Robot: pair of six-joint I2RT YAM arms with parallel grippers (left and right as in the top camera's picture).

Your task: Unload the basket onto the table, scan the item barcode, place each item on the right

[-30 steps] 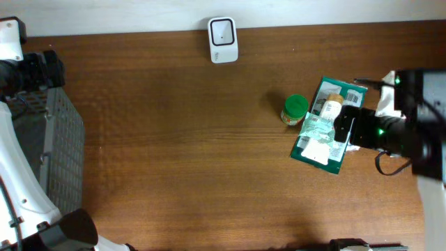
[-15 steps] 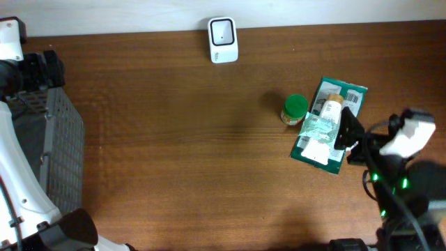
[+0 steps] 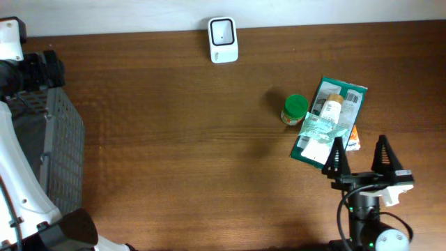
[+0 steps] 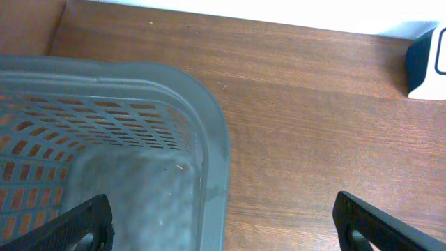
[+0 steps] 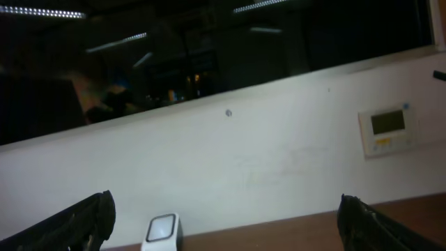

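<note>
The goods sit in a small heap near the right edge of the table [image 3: 174,153], about midway between its far and near edges. A flat green packet [image 3: 315,152] lies there with a white bottle [image 3: 329,106] resting on top of it. A green-lidded jar [image 3: 295,108] stands upright just beside the packet's left side, and a small orange item [image 3: 353,141] peeks out at its right side. The white scanner [image 3: 223,40] sits alone at the far edge, a little left of the heap and well apart from it. The right gripper [image 3: 359,141] hangs near the near end of the packet with its two fingers spread wide and nothing between them. It touches none of the goods that I can see. Its wrist camera looks level across the room, showing the scanner [image 5: 162,230], a white wall, a dark window and a wall panel [image 5: 387,129]. Over at the left edge, the left gripper [image 4: 223,213] hovers with its fingers just as far apart and empty, above the rim of a grey basket [image 4: 202,139]. The scanner [image 4: 426,66] is just visible at the side of that view.
</note>
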